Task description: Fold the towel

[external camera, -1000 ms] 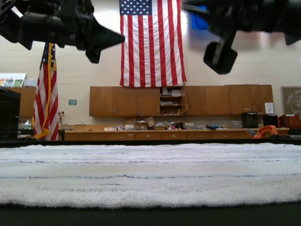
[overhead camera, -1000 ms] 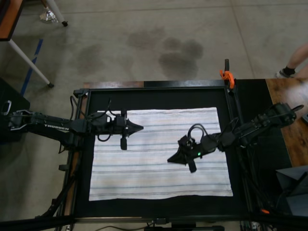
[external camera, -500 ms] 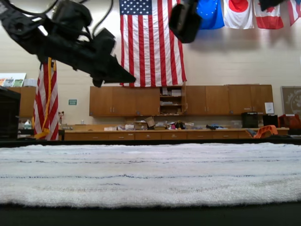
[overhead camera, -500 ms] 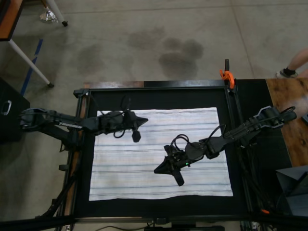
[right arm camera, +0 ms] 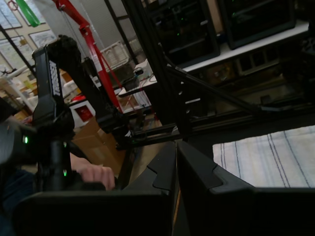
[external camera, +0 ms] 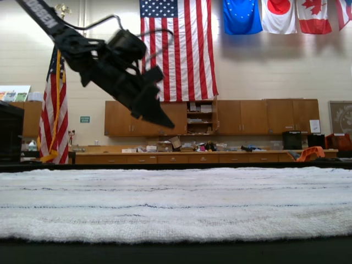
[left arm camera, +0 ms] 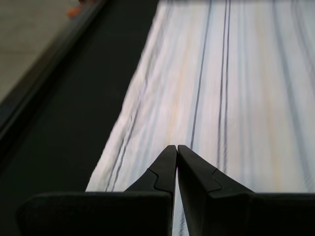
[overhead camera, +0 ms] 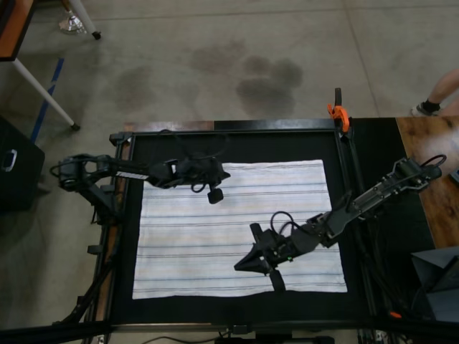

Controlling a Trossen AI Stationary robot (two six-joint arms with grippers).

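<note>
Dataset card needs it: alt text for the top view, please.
A white striped towel lies flat and unfolded on a black table, seen from above. Two black arms reach over it from opposite sides: the left tool near the towel's top edge, the right tool near its bottom edge, both shut.
</note>
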